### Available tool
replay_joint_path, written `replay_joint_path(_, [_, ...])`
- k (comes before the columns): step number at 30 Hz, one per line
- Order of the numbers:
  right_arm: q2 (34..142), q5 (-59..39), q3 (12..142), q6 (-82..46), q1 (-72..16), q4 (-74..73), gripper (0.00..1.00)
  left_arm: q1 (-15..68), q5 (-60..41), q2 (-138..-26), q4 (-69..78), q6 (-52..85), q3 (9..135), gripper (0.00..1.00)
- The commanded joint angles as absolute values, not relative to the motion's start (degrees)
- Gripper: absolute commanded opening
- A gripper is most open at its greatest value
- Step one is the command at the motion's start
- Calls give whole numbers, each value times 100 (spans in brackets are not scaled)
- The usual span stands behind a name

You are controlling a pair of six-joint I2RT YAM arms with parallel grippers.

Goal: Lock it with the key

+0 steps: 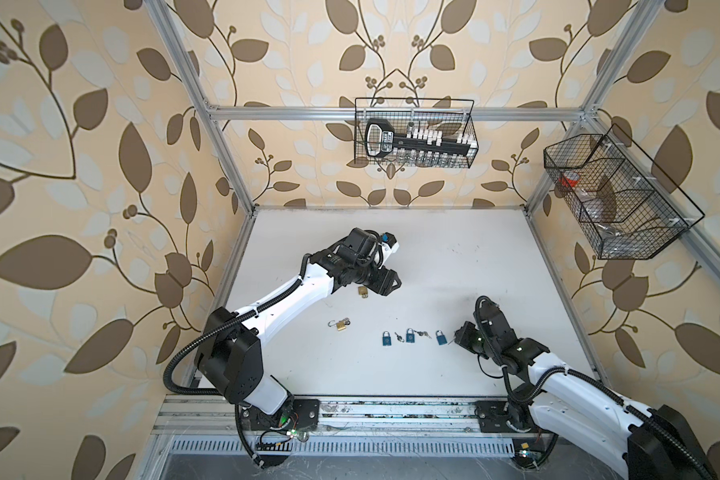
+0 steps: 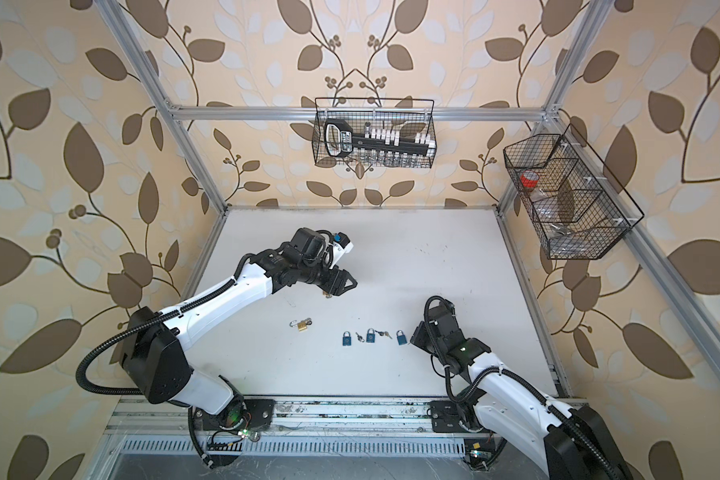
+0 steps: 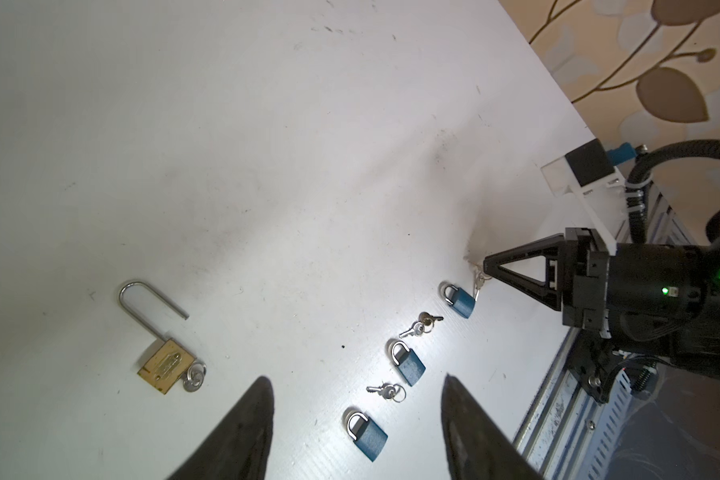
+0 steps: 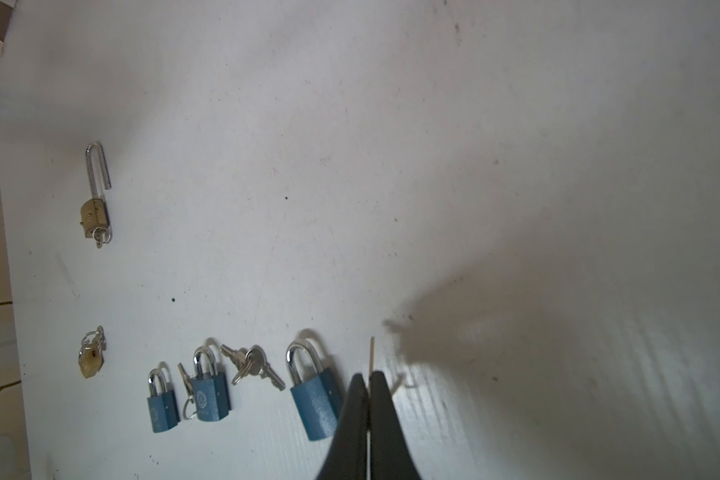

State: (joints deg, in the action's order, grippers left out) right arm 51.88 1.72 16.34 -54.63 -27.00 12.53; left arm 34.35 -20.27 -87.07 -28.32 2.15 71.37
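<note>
Right fingers (image 4: 352,415): gripped the key (image 4: 371,353) edge-on, just beside the rightmost blue padlock (image 1: 440,337), lower right of centre in both top views
Left fingers (image 3: 242,436): stood apart, empty, by a small brass padlock (image 1: 363,291) on the table (image 1: 433,257), mid-frame

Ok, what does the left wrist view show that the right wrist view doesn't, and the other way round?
Only left wrist: the black right gripper whole, from outside. Only right wrist: a second, stubby brass padlock with a key ring. Both: the small silver key that gripper pinches, the open long-shackled brass padlock, the row of three blue padlocks, two loose silver key bunches.
</note>
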Motion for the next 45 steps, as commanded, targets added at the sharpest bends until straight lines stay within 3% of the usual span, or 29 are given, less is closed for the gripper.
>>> replay_joint_path(1, [5295, 208, 1560, -5612, -2726, 947, 0, 3379, -1953, -8530, -2530, 380, 7177, 64])
replay_joint_path(11, [5587, 233, 1536, -5599, -2727, 723, 0, 3375, -1879, -8590, -2530, 443, 7208, 65])
replay_joint_path(23, [5762, 411, 1654, -5506, -2724, 821, 23, 3322, -1752, -8401, -2297, 810, 6979, 66])
replay_joint_path(28, [5407, 1049, 2019, -5034, -2721, 1267, 38, 3135, -1674, -8086, -2124, 1262, 6739, 70])
replay_joint_path(36, [5628, 969, 2692, -2980, -2772, 613, 83, 2514, -1873, -7320, -1761, 2009, 5893, 72])
replay_joint_path(41, [6552, 613, 3437, -2350, -3182, 519, 86, 1857, -2136, -6807, -1615, 2539, 5275, 73])
replay_joint_path(45, [7445, 948, 4093, -2547, -3914, 376, 77, 1107, -2557, -6467, -1475, 2998, 4793, 73])
